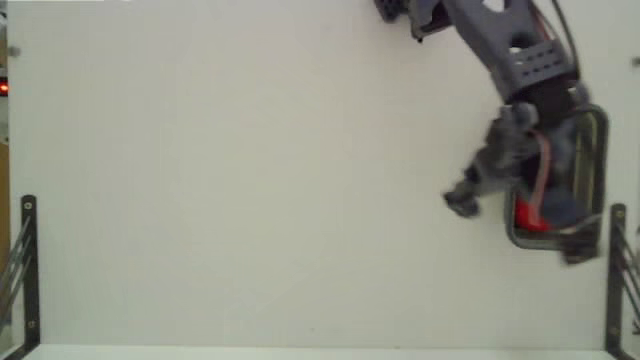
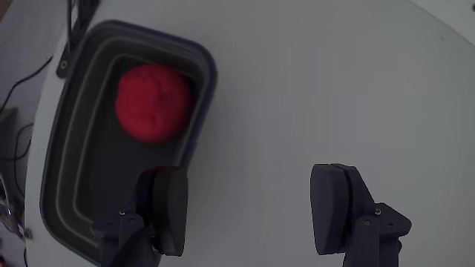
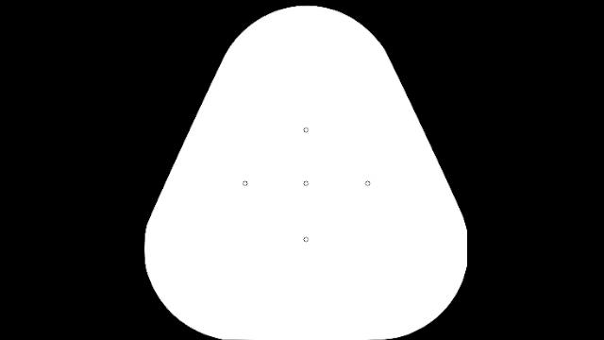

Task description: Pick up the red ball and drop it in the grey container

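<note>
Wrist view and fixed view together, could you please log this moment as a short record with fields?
ball: the red ball lies inside the grey container, at the end of its hollow farthest from the claw in the wrist view
container: on the white table, near the right edge in the fixed view
claw: the claw is open and empty, one finger over the container, the other over bare table
task state: ball already dropped in
</note>
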You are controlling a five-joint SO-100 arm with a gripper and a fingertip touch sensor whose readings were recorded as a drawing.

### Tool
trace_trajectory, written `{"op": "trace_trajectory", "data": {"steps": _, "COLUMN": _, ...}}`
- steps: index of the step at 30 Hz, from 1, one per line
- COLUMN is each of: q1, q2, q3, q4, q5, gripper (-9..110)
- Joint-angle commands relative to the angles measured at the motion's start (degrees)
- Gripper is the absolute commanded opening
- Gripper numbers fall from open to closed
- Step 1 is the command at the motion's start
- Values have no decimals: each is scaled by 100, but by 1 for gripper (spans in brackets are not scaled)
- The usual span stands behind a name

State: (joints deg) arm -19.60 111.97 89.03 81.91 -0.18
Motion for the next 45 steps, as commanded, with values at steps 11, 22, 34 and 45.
{"op": "trace_trajectory", "data": {"steps": 11, "q1": 786, "q2": 1476, "q3": 1025, "q4": -3, "q5": 18, "gripper": 110}}
{"op": "trace_trajectory", "data": {"steps": 22, "q1": 1387, "q2": 2264, "q3": 1807, "q4": 1, "q5": 18, "gripper": 110}}
{"op": "trace_trajectory", "data": {"steps": 34, "q1": 1829, "q2": 2842, "q3": 2381, "q4": 4, "q5": 18, "gripper": 110}}
{"op": "trace_trajectory", "data": {"steps": 45, "q1": 1960, "q2": 3014, "q3": 2552, "q4": 5, "q5": 18, "gripper": 110}}
